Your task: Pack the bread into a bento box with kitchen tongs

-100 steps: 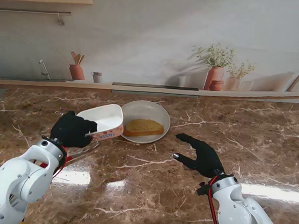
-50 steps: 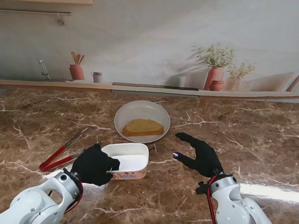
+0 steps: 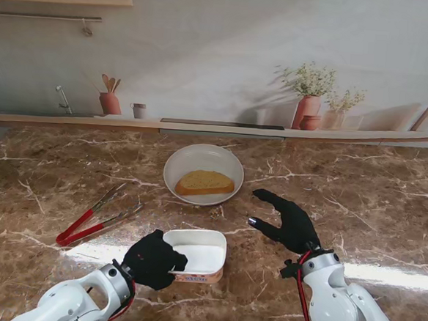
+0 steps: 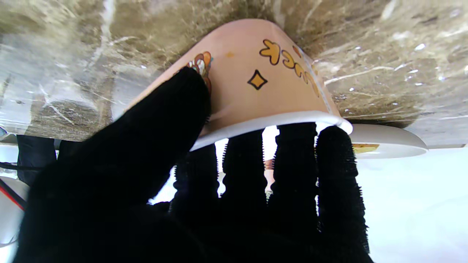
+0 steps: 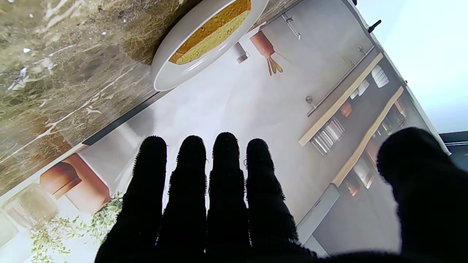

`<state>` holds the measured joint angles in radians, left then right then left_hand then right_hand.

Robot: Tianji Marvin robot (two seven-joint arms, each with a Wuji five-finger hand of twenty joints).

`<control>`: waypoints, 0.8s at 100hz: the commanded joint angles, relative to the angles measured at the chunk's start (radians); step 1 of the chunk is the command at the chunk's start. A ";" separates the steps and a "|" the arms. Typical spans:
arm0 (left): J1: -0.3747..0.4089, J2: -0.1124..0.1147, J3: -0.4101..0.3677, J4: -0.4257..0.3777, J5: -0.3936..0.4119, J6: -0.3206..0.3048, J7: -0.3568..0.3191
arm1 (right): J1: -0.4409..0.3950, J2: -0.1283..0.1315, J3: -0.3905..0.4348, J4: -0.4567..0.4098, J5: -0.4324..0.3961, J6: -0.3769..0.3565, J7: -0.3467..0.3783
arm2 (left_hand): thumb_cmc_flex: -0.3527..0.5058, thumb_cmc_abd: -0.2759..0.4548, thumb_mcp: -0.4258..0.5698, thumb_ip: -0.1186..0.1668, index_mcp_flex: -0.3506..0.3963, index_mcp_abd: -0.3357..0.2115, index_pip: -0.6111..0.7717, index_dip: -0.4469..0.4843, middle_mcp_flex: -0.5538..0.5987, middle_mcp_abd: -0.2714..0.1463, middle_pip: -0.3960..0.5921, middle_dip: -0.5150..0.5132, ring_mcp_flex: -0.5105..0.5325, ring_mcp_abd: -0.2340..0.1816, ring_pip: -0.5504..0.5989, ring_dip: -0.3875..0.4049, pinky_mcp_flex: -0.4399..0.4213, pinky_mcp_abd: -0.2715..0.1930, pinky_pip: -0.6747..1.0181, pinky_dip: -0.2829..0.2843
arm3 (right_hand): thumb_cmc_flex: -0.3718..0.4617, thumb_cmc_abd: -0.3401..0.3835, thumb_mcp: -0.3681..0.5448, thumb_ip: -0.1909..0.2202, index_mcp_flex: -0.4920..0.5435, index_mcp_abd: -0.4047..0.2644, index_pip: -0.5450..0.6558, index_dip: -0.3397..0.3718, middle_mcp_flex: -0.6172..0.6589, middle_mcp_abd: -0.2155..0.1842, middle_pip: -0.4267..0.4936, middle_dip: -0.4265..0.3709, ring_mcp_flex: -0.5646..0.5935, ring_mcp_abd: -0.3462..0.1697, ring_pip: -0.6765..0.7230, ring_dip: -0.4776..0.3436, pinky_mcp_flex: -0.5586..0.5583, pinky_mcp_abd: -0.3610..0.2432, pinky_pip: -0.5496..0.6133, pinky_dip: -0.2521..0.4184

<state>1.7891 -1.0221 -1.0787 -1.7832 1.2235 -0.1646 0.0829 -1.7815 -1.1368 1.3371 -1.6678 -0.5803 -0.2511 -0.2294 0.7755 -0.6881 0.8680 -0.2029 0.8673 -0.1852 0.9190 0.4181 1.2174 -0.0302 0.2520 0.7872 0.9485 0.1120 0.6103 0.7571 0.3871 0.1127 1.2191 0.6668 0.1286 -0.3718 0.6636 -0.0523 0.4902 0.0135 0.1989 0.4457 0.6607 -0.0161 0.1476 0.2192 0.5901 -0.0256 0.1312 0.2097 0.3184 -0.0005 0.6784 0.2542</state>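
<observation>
The brown marble table (image 3: 359, 185) carries everything here, and the white plate (image 3: 232, 165) near its middle serves as the landmark. The plate is round and shallow, and a slice of toasted bread (image 3: 206, 183) lies flat inside it, toward the side nearer to me.

Nearer to me than the plate, and a little to its left, sits the bento box (image 3: 206, 249), a rounded rectangular box with a white inside and a pink, cartoon-printed outer wall; it holds nothing. The left hand (image 3: 153, 259), in a black glove, is clamped on the box's left end. In the left wrist view the thumb (image 4: 172, 106) presses on the printed outer wall (image 4: 252, 84) while the four fingers (image 4: 292, 160) hook over the white rim into the box, so the wall is pinched between them.

To the right of the plate and nearer to me, the right hand (image 3: 289, 222) hovers above the table with nothing in it. Its four fingers (image 5: 225, 171) are stretched out side by side and the thumb (image 5: 413, 164) stands well apart from them; the right wrist view shows the plate and the bread beyond the fingertips.

Well to the left of the plate, and nearer to me, the kitchen tongs (image 3: 96, 217) lie flat on the table, red handles joined at the near left end and metal tips (image 3: 119, 202) splayed toward the plate. Neither hand touches them.
</observation>
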 commanded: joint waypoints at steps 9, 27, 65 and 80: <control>-0.014 0.001 0.020 0.025 0.000 0.004 -0.013 | -0.009 -0.003 0.002 0.010 0.006 0.010 0.011 | -0.034 0.025 0.066 0.002 0.056 -0.056 0.014 -0.035 0.031 -0.001 0.002 0.005 0.009 0.022 0.028 0.012 -0.016 0.015 0.001 -0.015 | 0.026 0.022 -0.008 0.025 0.002 -0.021 0.007 -0.007 0.006 -0.014 -0.001 0.005 0.029 -0.009 0.002 0.014 0.002 -0.010 0.017 0.019; -0.009 0.004 0.017 0.021 0.010 0.001 -0.022 | -0.007 -0.003 -0.001 0.014 0.010 0.012 0.011 | -0.056 -0.010 -0.007 0.001 0.005 -0.035 0.010 -0.053 -0.061 0.004 0.074 -0.042 -0.034 0.018 0.002 0.021 -0.046 0.005 -0.033 -0.007 | 0.025 0.021 -0.007 0.025 0.002 -0.021 0.007 -0.008 0.005 -0.014 -0.001 0.004 0.030 -0.008 0.003 0.014 0.002 -0.010 0.018 0.019; 0.002 0.001 0.000 -0.009 0.023 0.008 -0.019 | -0.007 -0.003 -0.002 0.016 0.011 0.013 0.013 | -0.103 -0.032 -0.110 0.010 -0.040 0.007 -0.041 -0.045 -0.201 0.023 0.230 -0.239 -0.081 0.023 -0.025 0.020 -0.080 -0.001 -0.070 0.008 | 0.025 0.021 -0.004 0.025 0.002 -0.022 0.008 -0.008 0.006 -0.014 0.000 0.004 0.030 -0.008 0.003 0.014 0.003 -0.009 0.019 0.019; -0.005 0.002 0.002 -0.003 0.029 0.005 -0.012 | -0.007 -0.003 0.000 0.017 0.010 0.011 0.010 | -0.141 -0.034 -0.112 0.011 -0.054 0.030 -0.083 -0.049 -0.237 0.021 0.223 -0.277 -0.112 0.018 -0.050 0.011 -0.102 -0.010 -0.096 0.003 | 0.025 0.021 -0.003 0.025 0.002 -0.022 0.008 -0.008 0.005 -0.014 0.000 0.004 0.029 -0.007 0.002 0.014 0.002 -0.010 0.019 0.018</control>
<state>1.7849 -1.0218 -1.0794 -1.7895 1.2452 -0.1592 0.0652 -1.7803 -1.1372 1.3359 -1.6580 -0.5733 -0.2443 -0.2295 0.6807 -0.6954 0.7791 -0.1899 0.8484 -0.1819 0.8574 0.3689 1.0037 -0.0221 0.4605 0.5283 0.8752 0.1142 0.5836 0.7664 0.3105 0.1110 1.1427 0.6577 0.1286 -0.3718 0.6636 -0.0523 0.4902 0.0135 0.1991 0.4457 0.6607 -0.0161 0.1476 0.2193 0.5901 -0.0255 0.1312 0.2097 0.3184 -0.0004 0.6785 0.2543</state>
